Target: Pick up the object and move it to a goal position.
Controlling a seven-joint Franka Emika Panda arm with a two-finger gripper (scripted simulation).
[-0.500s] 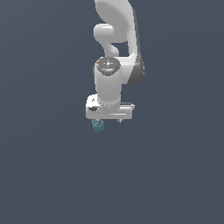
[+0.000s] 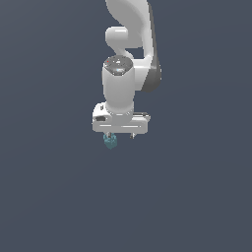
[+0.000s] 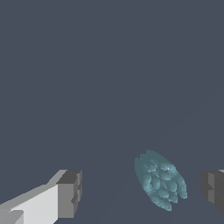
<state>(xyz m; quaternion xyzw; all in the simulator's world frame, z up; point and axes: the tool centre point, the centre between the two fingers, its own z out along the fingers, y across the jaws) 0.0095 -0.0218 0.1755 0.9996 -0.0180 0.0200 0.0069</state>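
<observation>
Hanging straight down in the exterior view, the white arm (image 2: 123, 83) has shifted slightly from half a second back, its wrist a bit higher and its hand a little further left. The gripper (image 3: 140, 192) has its fingers (image 3: 70, 192) spread wide, clear space on both sides of the teal object (image 3: 159, 179). That bumpy chunk lies between the pads, nearer the dark one at the frame's edge, touching neither. From outside, the object (image 2: 110, 141) peeks out just below the hand, toward the exterior view's left, as before.
</observation>
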